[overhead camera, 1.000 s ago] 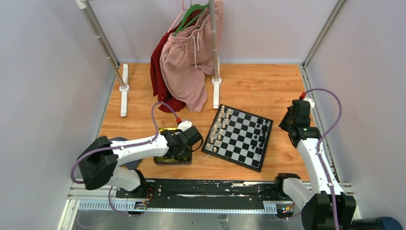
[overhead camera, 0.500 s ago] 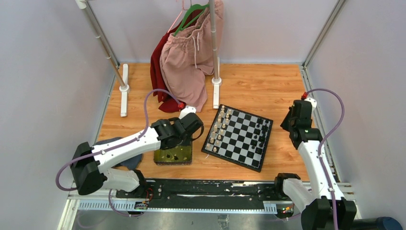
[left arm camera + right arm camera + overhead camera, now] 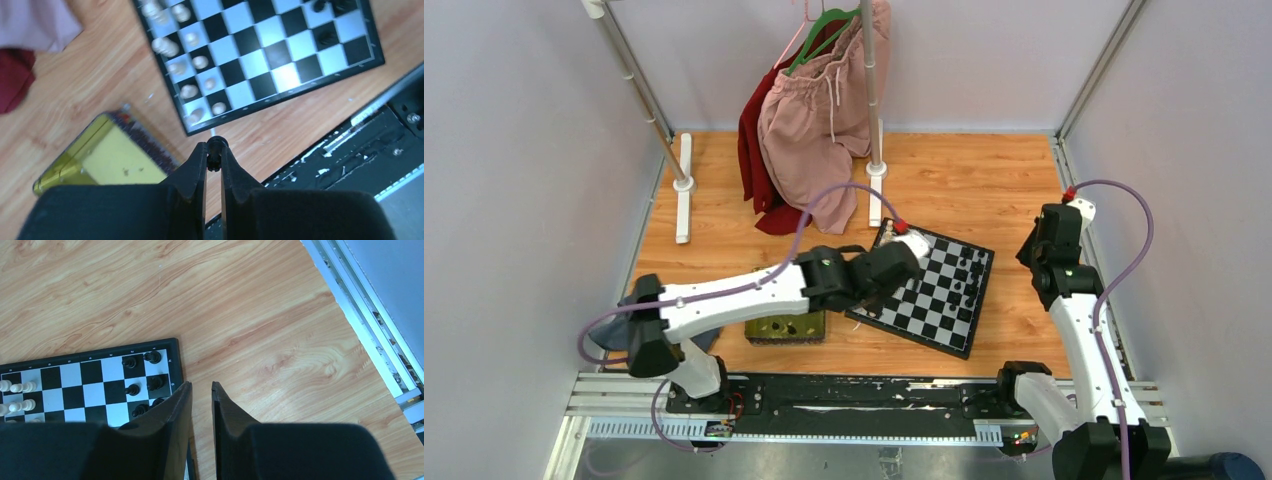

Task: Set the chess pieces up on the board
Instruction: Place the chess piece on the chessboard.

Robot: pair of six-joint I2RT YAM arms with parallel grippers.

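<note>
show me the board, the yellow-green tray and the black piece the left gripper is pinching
board [image 3: 944, 300], top external view, bare squares near its middle
yellow-green tray [image 3: 116, 151], left wrist view, bare yellow floor
black chess piece [image 3: 216, 145], left wrist view, its exposed rounded end

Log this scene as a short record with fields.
left gripper: shut on black piece
right gripper: open, empty, by board's right edge
board: white pieces along left side, a few black pieces on right
tray: yellow-green, left of board
</note>
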